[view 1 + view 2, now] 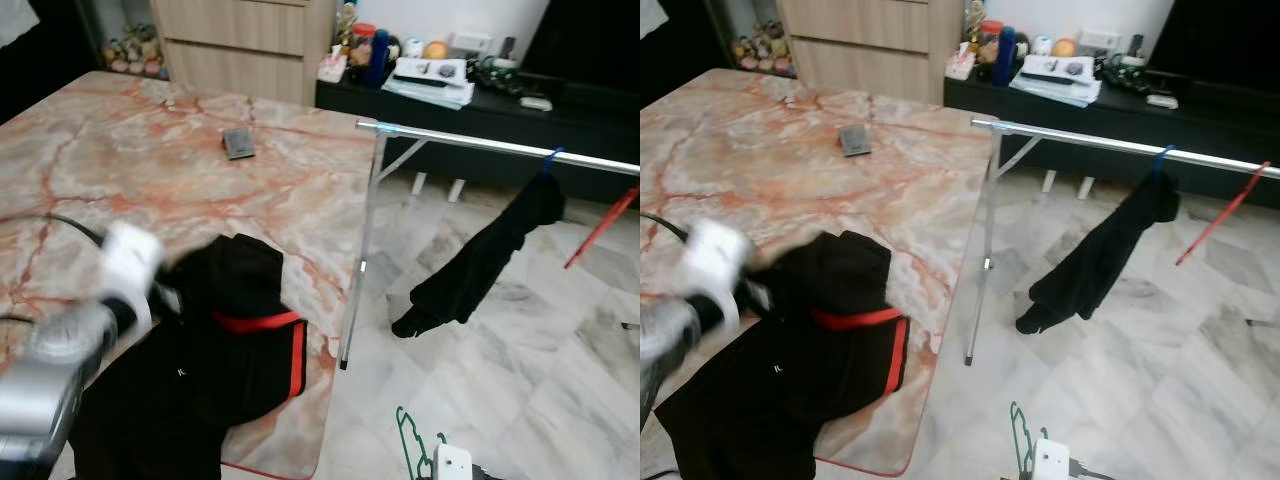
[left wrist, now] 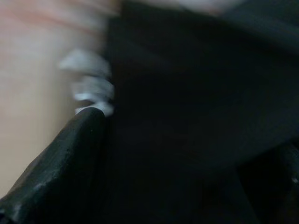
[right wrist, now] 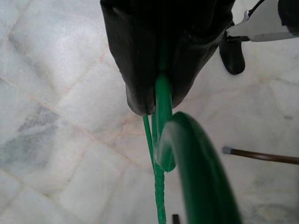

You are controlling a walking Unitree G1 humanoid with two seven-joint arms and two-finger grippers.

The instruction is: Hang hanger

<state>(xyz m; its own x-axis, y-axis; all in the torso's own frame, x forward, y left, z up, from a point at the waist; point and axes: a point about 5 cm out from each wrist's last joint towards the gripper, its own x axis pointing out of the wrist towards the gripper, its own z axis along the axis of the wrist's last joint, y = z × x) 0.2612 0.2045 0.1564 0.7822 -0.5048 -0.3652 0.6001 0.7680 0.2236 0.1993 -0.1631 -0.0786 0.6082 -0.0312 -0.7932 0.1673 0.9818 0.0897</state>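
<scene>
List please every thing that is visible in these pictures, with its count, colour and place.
table: one, pink marble pattern, robot's left
black garment with red trim: one, lying on the table's near edge
small dark object: one, grey, far part of the table
clothes rack: one, silver, right of the table
hanging garment: one, black, on the rack's rail
red hanger: one, on the rail, far right
green hanger: one, held low above the floor
cabinet: one, black, behind, with clutter on top
left gripper: at the black garment, blurred
right gripper: jaws shut on the green hanger

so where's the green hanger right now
The green hanger is clamped in the right gripper, low over the marble floor in front of the clothes rail, right of the table.
</scene>
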